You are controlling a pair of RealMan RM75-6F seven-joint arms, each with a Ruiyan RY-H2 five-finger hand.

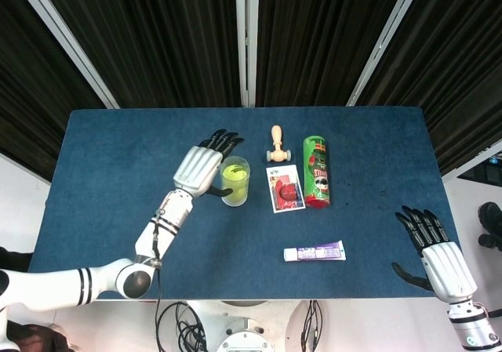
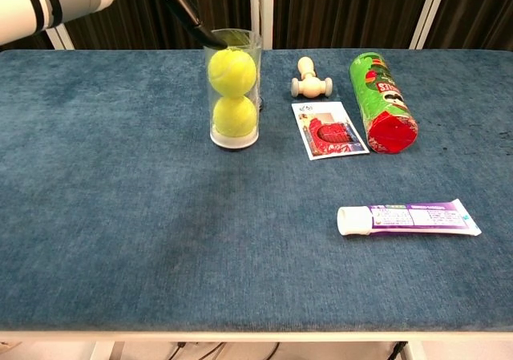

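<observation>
While the left robot hand [image 1: 202,168] hovers spread-fingered beside the ball tube [image 2: 233,87], a wooden roller lies nearby.

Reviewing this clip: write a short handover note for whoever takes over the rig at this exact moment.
Left hand: empty, fingers spread, beside the clear tube, a fingertip near its rim.
Right hand: empty and open at the table's near right corner.
Done: two tennis balls stacked in the upright tube, upper ball on lower ball.
Left: no other loose ball is visible. Wooden roller, card, green can and purple toothpaste tube lie untouched.
</observation>
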